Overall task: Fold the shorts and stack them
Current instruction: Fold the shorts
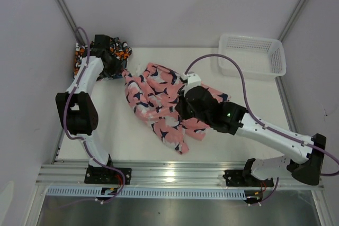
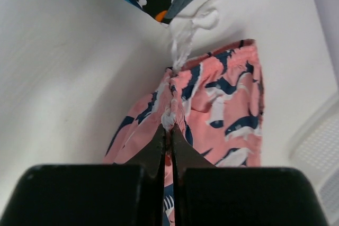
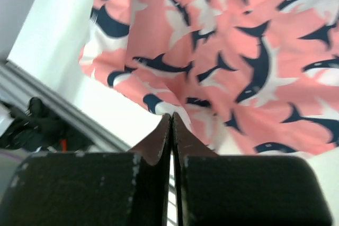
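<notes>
I see left pincer [image 2: 169, 130] clamped on waistband of pink navy-and-white print fabric shorts [image 2: 228, 93], right pincer [image 3: 171, 123] pinching their edge, over white desk [image 1: 132, 141]

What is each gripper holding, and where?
Left gripper pinches the pink shorts at the waistband, by the white drawstring; right gripper appears shut on another edge.
</notes>
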### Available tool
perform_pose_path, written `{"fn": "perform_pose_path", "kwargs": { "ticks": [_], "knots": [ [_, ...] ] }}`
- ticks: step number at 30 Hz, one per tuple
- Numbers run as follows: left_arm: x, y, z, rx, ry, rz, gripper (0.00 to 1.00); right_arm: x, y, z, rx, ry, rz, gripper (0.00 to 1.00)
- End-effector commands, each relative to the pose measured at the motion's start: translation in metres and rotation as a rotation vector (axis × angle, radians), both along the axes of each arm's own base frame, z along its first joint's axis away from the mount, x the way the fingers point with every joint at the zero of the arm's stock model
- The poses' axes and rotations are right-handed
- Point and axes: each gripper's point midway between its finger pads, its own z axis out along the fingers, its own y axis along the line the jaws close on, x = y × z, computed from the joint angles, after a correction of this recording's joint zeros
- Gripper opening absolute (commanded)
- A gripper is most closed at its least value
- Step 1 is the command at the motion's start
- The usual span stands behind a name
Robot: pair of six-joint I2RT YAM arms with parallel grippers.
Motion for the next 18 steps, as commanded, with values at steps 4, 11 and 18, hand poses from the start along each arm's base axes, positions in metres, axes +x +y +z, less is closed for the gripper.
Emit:
{"fn": "perform_pose_path", "kwargs": {
  "ticks": [4, 11, 18],
  "knots": [
    [0.019, -0.031, 0.03, -0.206, -0.064, 0.112, 0.0, 0.043, -0.064, 0.0, -0.038, 0.014, -0.06, 0.0],
    [0.031, -0.053, 0.015, -0.373, -0.019, 0.207, 0.0, 0.084, -0.115, -0.007, -0.028, 0.049, -0.163, 0.0],
    [0.044, -0.054, 0.017, -0.448, -0.029, 0.31, 0.0, 0.103, -0.157, 0.0, 0.007, 0.081, -0.256, 0.0]
  ]
}}
